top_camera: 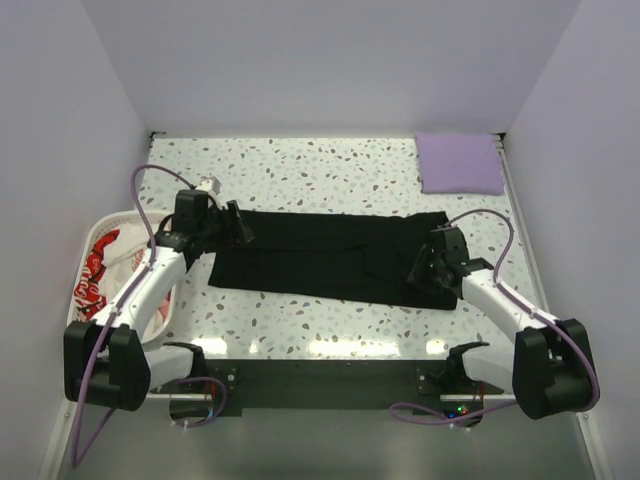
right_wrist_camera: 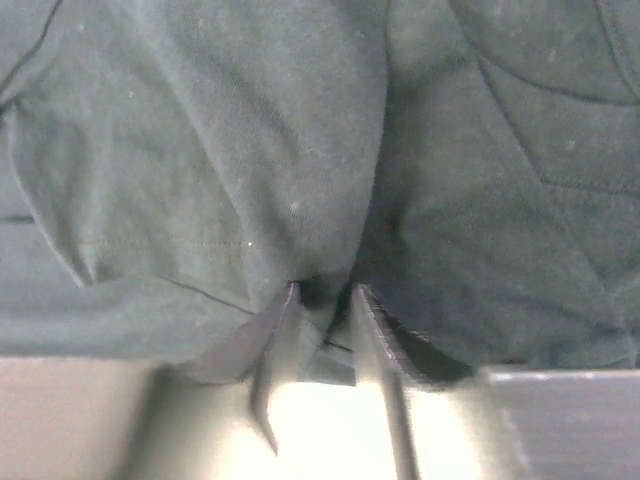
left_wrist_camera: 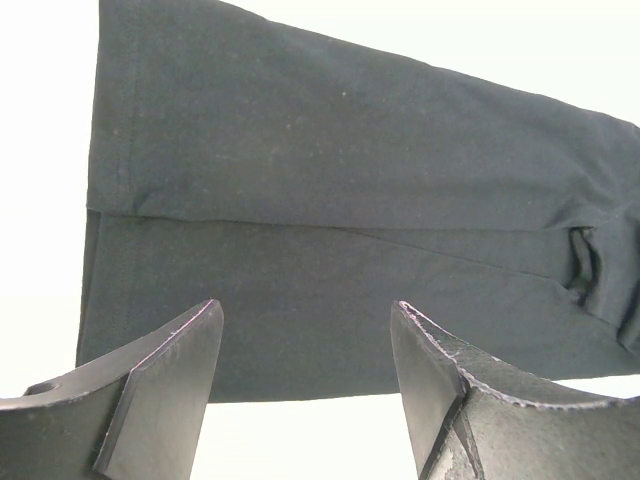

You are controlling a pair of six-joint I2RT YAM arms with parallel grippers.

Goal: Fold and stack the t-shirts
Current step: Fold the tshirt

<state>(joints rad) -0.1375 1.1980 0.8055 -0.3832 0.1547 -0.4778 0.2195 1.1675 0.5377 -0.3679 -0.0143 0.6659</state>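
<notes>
Across the middle of the top view, the black t-shirt (top_camera: pixel 330 258) lies flat on the speckled table (top_camera: pixel 300 170) as a long band folded lengthwise, running from centre left to centre right. Left wrist view: the same black t-shirt (left_wrist_camera: pixel 330 180) fills most of the frame, with a horizontal fold edge across its middle and a hem along the left side. The left gripper (top_camera: pixel 235 222) sits at the band's left end; its jaws stand wide apart and empty, and the left gripper (left_wrist_camera: pixel 306 305) hovers above the cloth without touching it. The right gripper (top_camera: pixel 425 268) is at the band's right end, low on the fabric. Right wrist view: the right gripper (right_wrist_camera: pixel 322 295) has its jaws narrow, a slim gap between them, and a pucker of the black t-shirt (right_wrist_camera: pixel 200 180) rises at the tips; whether the cloth is pinched cannot be told. The lavender t-shirt (top_camera: pixel 458 163) rests folded in a neat rectangle at the upper right of the table, well apart from the black one. The white t-shirt with red lettering (top_camera: pixel 100 268) lies crumpled in the basket (top_camera: pixel 112 216) at the left edge of the frame.
</notes>
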